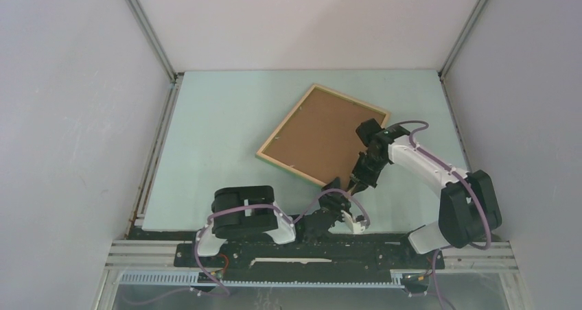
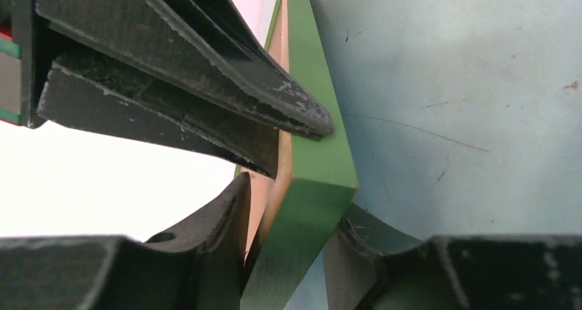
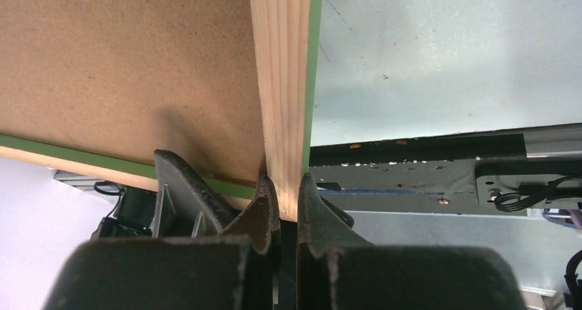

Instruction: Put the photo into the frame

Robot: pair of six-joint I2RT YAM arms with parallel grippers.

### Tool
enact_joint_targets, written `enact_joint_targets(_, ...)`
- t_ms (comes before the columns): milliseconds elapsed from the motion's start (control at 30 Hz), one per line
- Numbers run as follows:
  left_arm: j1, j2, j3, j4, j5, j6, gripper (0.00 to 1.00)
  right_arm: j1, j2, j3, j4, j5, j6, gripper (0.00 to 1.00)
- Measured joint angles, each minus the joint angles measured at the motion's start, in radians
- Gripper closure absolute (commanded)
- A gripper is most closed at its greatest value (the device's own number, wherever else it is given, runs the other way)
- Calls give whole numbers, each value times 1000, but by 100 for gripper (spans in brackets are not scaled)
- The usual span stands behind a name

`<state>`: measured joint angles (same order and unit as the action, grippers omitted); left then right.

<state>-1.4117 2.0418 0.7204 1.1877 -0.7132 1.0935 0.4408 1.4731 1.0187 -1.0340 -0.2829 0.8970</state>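
Two pincers crowd one frame (image 1: 351, 99) corner
Its wooden rail sits clamped in the right pincer (image 3: 288, 186); the left pincer (image 2: 295, 207) straddles the green edge (grip unclear); the photo (image 1: 322, 135), brown back up, fills it mid-tabletop (image 1: 219, 132).

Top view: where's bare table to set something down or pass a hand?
Widest bare table: left half, between left wall and frame. Narrower strips: frame to back wall, frame to right wall. Crowded: frame's near corner, where left gripper and right gripper meet.

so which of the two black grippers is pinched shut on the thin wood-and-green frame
The right gripper: fingers shut on the light wood rail of the thin rectangular frame. The left gripper straddles its green corner, grip unclear.
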Motion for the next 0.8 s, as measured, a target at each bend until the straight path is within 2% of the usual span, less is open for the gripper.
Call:
enact_joint_targets(67,0,-3,-2,-10,2,29,93,0,-11,4,-1,0,3,100)
enact_joint_targets(167,-3,-17,-21,-34,0,53,100,1,-35,6,5,-16,-1,100)
enact_joint_targets(233,-3,-48,-41,-34,2,63,100,2,-53,6,6,-32,-1,94)
enact_joint_targets(267,-3,-62,-48,-34,5,61,100,-4,-68,6,5,-51,-1,86)
enact_joint_targets(433,-8,-137,-68,-16,7,17,100,-56,-185,17,-3,-68,-34,25)
enact_joint_targets(500,-10,-179,-89,-18,0,-16,100,-115,-251,38,-10,-49,-74,7)
enact_joint_targets(533,-10,-204,-98,-26,0,-34,100,-146,-287,56,-18,-41,-100,1)
enact_joint_targets(633,-10,-273,-111,-49,-4,-91,100,-225,-380,138,-62,-6,-185,0)
enact_joint_targets(800,-10,-435,-120,-142,-8,-230,100,-254,-492,296,-154,112,-297,0)
